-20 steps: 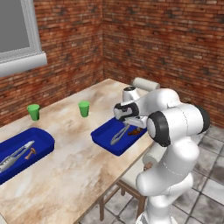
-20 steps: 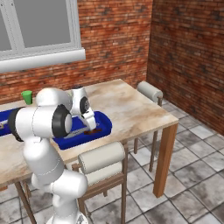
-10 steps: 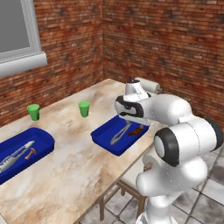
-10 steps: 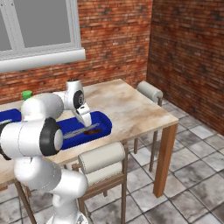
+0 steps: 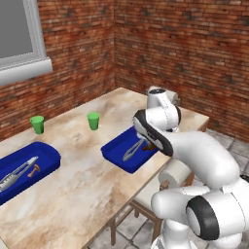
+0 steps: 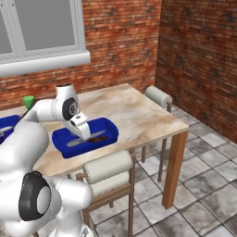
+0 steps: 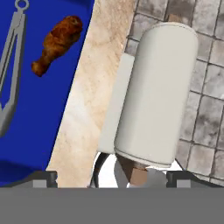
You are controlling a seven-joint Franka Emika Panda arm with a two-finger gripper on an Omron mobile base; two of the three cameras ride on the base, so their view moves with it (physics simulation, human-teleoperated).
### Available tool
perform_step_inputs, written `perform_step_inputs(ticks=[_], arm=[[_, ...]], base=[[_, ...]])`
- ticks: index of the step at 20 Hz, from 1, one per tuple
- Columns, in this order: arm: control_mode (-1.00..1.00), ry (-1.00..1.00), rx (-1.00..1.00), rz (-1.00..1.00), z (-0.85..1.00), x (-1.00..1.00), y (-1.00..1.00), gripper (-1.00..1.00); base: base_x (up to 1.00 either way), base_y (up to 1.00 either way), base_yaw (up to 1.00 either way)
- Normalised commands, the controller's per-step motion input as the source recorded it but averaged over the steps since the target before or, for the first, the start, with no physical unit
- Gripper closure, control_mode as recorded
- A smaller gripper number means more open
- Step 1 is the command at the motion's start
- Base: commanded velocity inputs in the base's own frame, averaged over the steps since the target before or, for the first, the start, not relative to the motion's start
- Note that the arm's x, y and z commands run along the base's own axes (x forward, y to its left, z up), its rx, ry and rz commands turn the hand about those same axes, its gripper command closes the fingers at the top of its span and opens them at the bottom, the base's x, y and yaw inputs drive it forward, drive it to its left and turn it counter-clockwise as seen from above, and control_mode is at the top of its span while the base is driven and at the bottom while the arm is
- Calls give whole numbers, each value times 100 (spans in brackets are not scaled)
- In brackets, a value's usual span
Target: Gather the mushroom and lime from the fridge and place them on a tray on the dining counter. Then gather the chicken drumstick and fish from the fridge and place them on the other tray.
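The chicken drumstick (image 7: 57, 43) lies loose in the near blue tray (image 7: 30, 122), beside grey tongs (image 7: 11, 65). My gripper (image 7: 111, 177) is open and holds nothing; it hangs over the tray's chair-side edge and the rim of the dining counter (image 7: 83, 100). From the base cameras the gripper (image 5: 148, 142) (image 6: 84, 134) sits well above the tray's edge, away from the drumstick (image 6: 99, 138). The other tray (image 5: 46, 153) at the left holds grey tongs (image 5: 17, 172) and a small brown mushroom (image 5: 33, 170).
Two green cups (image 5: 93, 120) (image 5: 37, 124) stand behind the trays. A white-cushioned chair (image 7: 153, 87) (image 6: 109, 169) is tucked against the counter right below my hand, and another chair (image 6: 157, 96) stands at the far end. Brick walls close in behind.
The arm has swung its elbow round and the hand has drawn back toward the tray's chair-side edge. The jaws stay open. The drumstick lies still in the tray.
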Motion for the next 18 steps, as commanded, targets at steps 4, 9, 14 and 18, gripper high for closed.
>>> perform_step_inputs(ticks=[4,9,14,18], arm=[[-100,4,-2,20,46,-71,0,-100],[-100,2,0,21,36,-72,8,-100],[-100,0,0,20,33,-57,0,-100],[-100,1,0,6,7,-6,0,-100]], base=[[0,0,0],[0,0,0],[0,0,0],[0,0,0]])
